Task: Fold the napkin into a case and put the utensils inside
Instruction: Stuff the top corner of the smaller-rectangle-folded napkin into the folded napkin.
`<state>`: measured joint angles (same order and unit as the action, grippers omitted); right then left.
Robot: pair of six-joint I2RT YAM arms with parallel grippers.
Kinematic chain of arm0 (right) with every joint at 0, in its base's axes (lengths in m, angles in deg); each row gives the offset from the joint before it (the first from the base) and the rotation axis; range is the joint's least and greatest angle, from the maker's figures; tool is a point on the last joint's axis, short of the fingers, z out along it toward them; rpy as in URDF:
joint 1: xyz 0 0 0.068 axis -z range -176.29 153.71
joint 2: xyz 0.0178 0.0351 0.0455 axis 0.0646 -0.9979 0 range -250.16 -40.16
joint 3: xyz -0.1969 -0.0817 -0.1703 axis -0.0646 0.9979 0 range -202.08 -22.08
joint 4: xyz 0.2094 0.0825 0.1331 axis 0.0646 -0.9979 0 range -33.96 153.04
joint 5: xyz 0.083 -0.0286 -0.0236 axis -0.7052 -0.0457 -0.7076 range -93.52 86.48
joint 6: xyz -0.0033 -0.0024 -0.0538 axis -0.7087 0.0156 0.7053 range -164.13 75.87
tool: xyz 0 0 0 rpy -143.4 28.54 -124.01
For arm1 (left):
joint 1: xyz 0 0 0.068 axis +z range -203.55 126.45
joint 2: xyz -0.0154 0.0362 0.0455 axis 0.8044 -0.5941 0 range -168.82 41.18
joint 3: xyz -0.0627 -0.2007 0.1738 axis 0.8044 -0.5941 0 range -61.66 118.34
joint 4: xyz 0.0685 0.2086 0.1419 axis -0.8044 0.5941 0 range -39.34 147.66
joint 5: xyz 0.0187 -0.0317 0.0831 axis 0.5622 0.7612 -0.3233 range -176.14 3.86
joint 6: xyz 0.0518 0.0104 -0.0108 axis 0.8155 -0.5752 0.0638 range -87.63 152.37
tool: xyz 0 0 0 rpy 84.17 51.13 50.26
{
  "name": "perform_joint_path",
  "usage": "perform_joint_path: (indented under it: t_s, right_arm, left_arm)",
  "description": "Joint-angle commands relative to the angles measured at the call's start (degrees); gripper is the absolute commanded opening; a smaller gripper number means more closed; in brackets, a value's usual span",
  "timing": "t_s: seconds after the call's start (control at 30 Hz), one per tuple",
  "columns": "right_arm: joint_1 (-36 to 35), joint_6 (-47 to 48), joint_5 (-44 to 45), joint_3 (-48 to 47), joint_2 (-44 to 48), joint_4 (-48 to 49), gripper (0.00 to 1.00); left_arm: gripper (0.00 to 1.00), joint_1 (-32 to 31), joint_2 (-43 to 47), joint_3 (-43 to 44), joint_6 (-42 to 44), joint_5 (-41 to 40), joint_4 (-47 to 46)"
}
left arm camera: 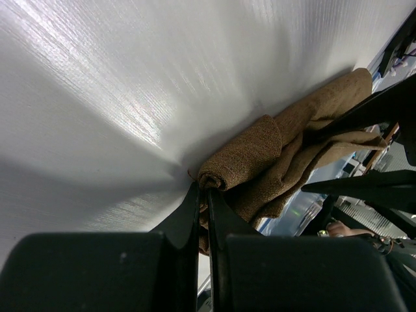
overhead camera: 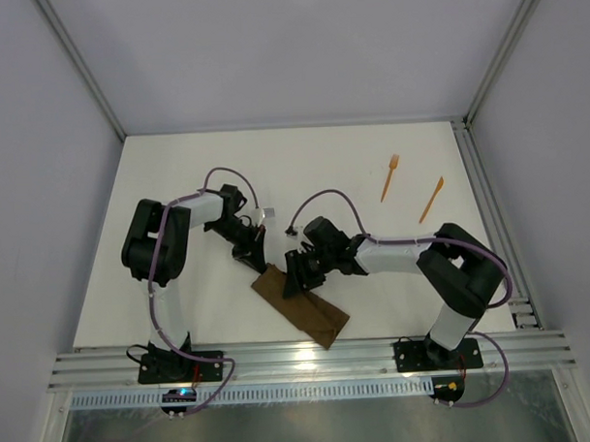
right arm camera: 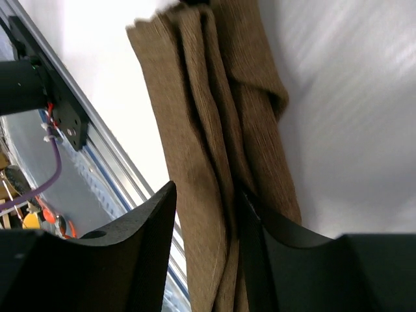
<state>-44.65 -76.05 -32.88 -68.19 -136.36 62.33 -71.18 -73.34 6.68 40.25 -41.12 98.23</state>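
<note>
Currently, the left hand (left arm camera: 203, 188) is clamping shut on a rolled corner of the napkin (overhead camera: 303, 308), which is lying as a narrow layered strip on the desk (overhead camera: 177, 186), near the front edge. The right hand (right arm camera: 207, 192) is straddling the strip's upper layers with its jaws apart; whether it is actually pinching them cannot be told. The utensils, a fork (overhead camera: 389, 177) and a pointed piece (overhead camera: 431, 199), are lying at the far right, well apart from the cloth.

Risk: both hands are working close together on one end. An uneven pull from either hand is likely to drag the folds open or bunch them, collapsing the case. A slack right grip is likely to let layers slip.
</note>
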Motion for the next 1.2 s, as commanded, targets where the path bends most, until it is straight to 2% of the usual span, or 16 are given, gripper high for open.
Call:
perform_joint_path:
  t_s: [0.0, 0.17, 0.2, 0.3, 0.53, 0.7, 0.9, 0.93, 0.97, 1.0, 1.03, 1.13, 1.17]
  right_arm:
    - [0.19, -0.33, -0.34, -4.69, -2.75, 3.7, 0.44]
    - [1.51, -2.0, 0.8, -4.34, -3.99, 6.77, 0.35]
    - [1.6, -2.18, 0.8, -4.34, -4.17, 6.77, 0.23]
    - [1.6, -2.79, -0.08, -3.82, -4.08, 6.6, 0.03]
    - [0.29, -3.5, 0.36, 1.45, -1.01, 6.6, 0.03]
    - [-1.74, -1.74, 3.17, 2.34, -0.21, 5.37, 0.03]
    - [-2.09, -3.06, 1.07, 1.63, -2.67, 8.27, 0.03]
    - [-2.18, -2.97, 1.06, 1.72, -2.76, 8.27, 0.03]
    - [-2.27, -2.97, 1.15, 1.9, -2.85, 8.18, 0.03]
    - [-2.27, -3.14, 1.24, 2.07, -2.85, 8.36, 0.03]
    - [-2.27, -2.97, 1.24, 1.81, -3.02, 8.44, 0.03]
    - [-2.18, -1.74, 1.33, -0.9, -4.08, 7.13, 0.03]
    - [-2.18, -1.57, 0.98, -1.61, -4.25, 7.04, 0.03]
  left_arm:
    - [0.0, -0.21, 1.4, 0.92, 0.38, -0.81, -0.46]
    - [0.0, -0.21, 1.58, 0.4, 0.91, -0.98, -0.29]
    - [0.0, -0.21, 1.58, 0.39, 1.0, -1.07, -0.46]
    - [0.0, 0.31, 1.14, 0.48, 0.65, -1.07, -1.25]
    - [0.0, 2.33, 4.12, -0.57, -2.34, -2.47, -5.82]
    - [0.0, 3.91, 5.53, -1.01, -2.69, -2.91, -6.18]
    - [0.0, 4.18, 5.45, -1.19, -1.82, -3.87, -4.86]
    - [0.01, 4.18, 5.71, -1.1, -1.47, -4.23, -4.77]
    - [0.15, 4.18, 5.88, -1.01, -1.12, -4.41, -4.77]
    - [0.22, 4.18, 6.23, -0.66, -0.85, -4.67, -4.42]
    - [0.33, 4.18, 6.85, -0.4, 0.02, -4.93, -4.07]
    - [0.44, 4.18, 9.3, 0.92, 1.08, -6.94, -3.54]
    - [0.44, 4.18, 10.18, 1.53, 1.35, -7.57, -3.36]
